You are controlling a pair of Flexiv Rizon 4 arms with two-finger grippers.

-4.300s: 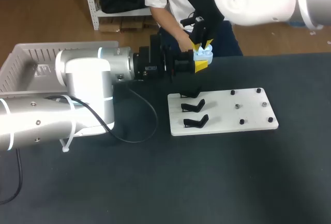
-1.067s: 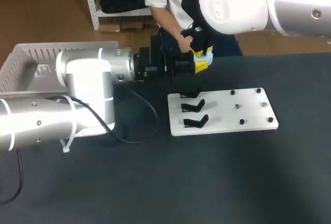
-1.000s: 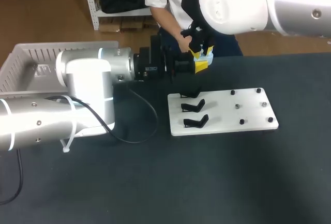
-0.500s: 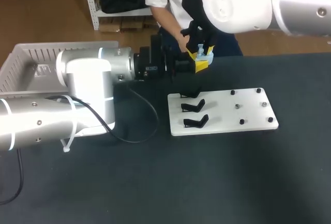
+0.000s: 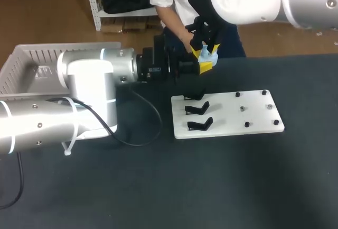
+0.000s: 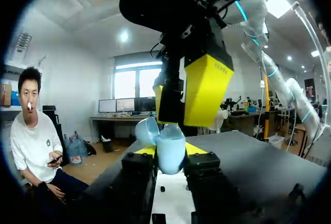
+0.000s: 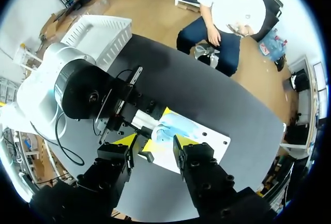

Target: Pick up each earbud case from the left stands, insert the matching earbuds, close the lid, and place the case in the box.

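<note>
Head view first. The white board (image 5: 248,110) lies on the dark table (image 5: 237,186), below and in front of both grippers. Its three black stands (image 5: 199,108) sit at the edge nearest them, and a few small pegs (image 5: 246,125) are on the far half. The white box (image 5: 31,60) is way back behind the left gripper (image 5: 205,65), past that arm's elbow. The right gripper (image 5: 206,48) hangs right over the left one, basically on top of it, so it covers a good part of the earbud case (image 5: 207,58).

Left wrist view: the left gripper is pinched on the earbud case (image 6: 169,146), with a yellow tip pressed against each side. The case is pale blue, rounded and glossy, and its lid (image 6: 146,130) is flipped open. The right gripper sits just above it, nearly touching. I can't tell whether it's spread or pinching anything.

Right wrist view: the case (image 7: 168,131) shows just ahead of the right gripper as a pale blue blob. The board is under it, and the left arm (image 7: 77,94) comes in from the side.
</note>
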